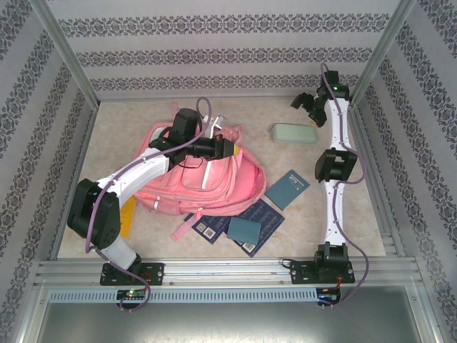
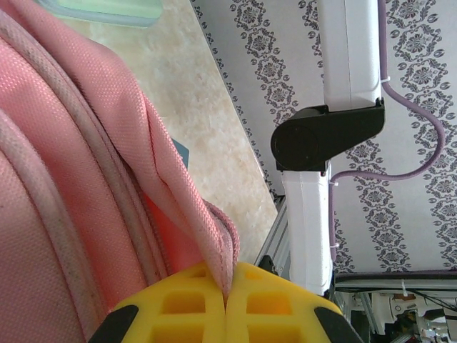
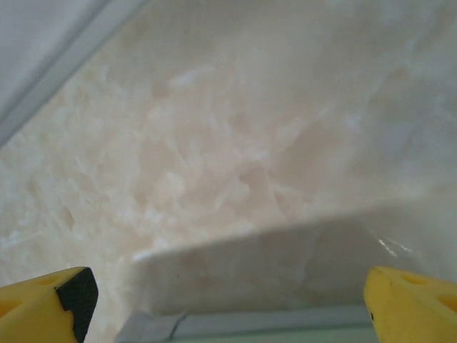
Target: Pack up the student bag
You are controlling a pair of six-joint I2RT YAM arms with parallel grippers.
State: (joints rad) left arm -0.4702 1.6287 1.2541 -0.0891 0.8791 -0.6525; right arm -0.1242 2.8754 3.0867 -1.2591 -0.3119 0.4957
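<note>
Item: student bag (image 1: 203, 179), a large pink fabric backpack with a white stripe, lying left of centre on the marbled table (image 1: 128, 121). Left gripper (image 1: 232, 148): jaws pinched on a fold of its fabric, we judge to hold the opening up. Right gripper (image 1: 303, 102): jaws wide and empty, near the far right corner, just beside the pale-green oblong case (image 1: 293, 133). We cannot see the bag's opening or inside.
</note>
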